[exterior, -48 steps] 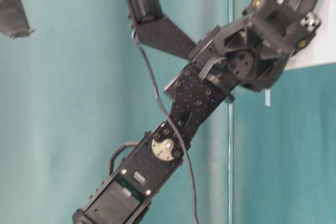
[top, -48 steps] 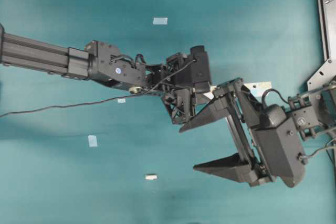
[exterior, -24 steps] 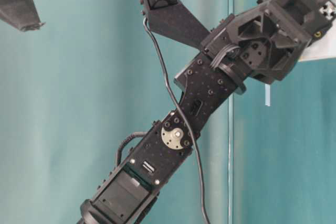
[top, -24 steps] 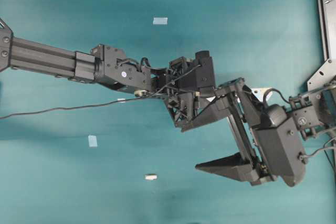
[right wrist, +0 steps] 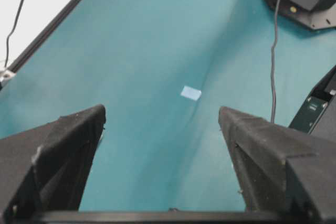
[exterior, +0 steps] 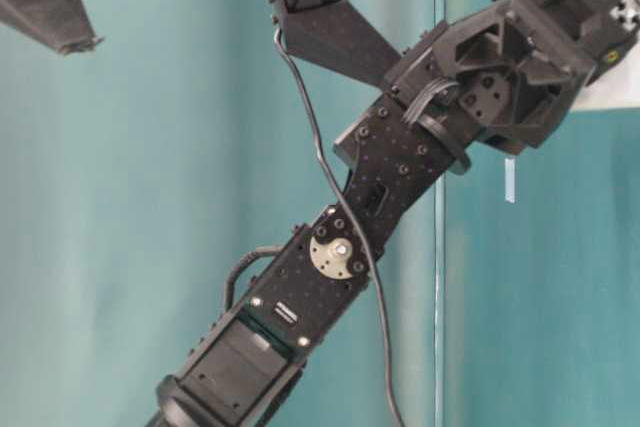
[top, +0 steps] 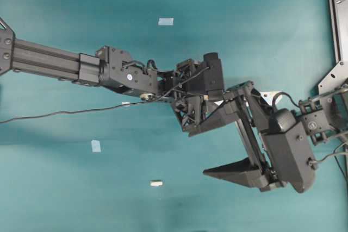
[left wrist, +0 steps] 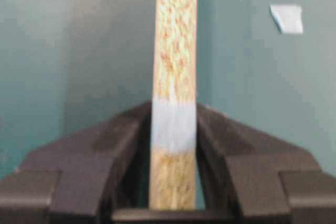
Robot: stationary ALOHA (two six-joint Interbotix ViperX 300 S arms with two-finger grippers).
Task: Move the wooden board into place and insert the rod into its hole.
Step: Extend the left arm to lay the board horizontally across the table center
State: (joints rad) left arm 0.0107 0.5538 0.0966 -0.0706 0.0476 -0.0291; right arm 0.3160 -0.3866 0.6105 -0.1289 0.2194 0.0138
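Fingers (left wrist: 126,145) of the left arm flanked the wooden board (left wrist: 174,77) at its light-blue patch, slackened from a moment earlier, though I could not tell whether they gripped it or had let go. That loosening suggested the board was being set down in place on the teal worktop (top: 244,25). Opposite, the right arm's fingers (right wrist: 68,150) stood spread wide, holding nothing. The rod (top: 156,183) lay apart, lower on the worktop. No containers were visible.

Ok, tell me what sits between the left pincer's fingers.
The wooden board runs between the left pincer fingers, its light-blue patch level with the fingertips. Its near end is hidden behind the pincer body, and whether the pads still touch it is unclear.
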